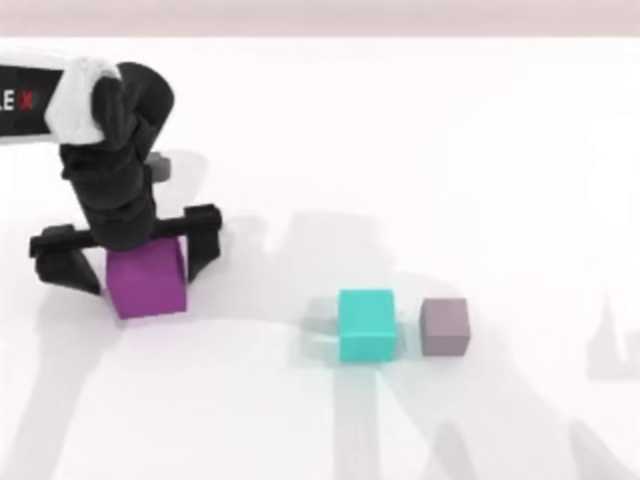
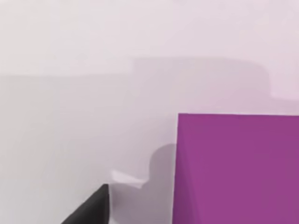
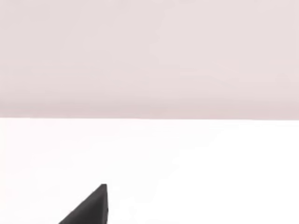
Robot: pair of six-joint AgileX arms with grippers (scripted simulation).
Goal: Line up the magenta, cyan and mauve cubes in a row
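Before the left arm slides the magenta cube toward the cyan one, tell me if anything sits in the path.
Nothing visible does. The left claw straddles the magenta cube, fingers open either side. The table between it and the cyan cube is bare; the mauve cube sits beyond, to the right.

The top view looks down at a slant from high above the white table [image 1: 400,150]. It sees the left arm and all three cubes.

The left wrist view sits very low and close to the table. It looks down at the table top, and the magenta cube [image 2: 236,168] fills a big part of it. The top view sees that same magenta cube [image 1: 148,280] too.

The right wrist view also sits low. It faces across bare table toward a pale wall, and one dark fingertip [image 3: 91,207] pokes in.
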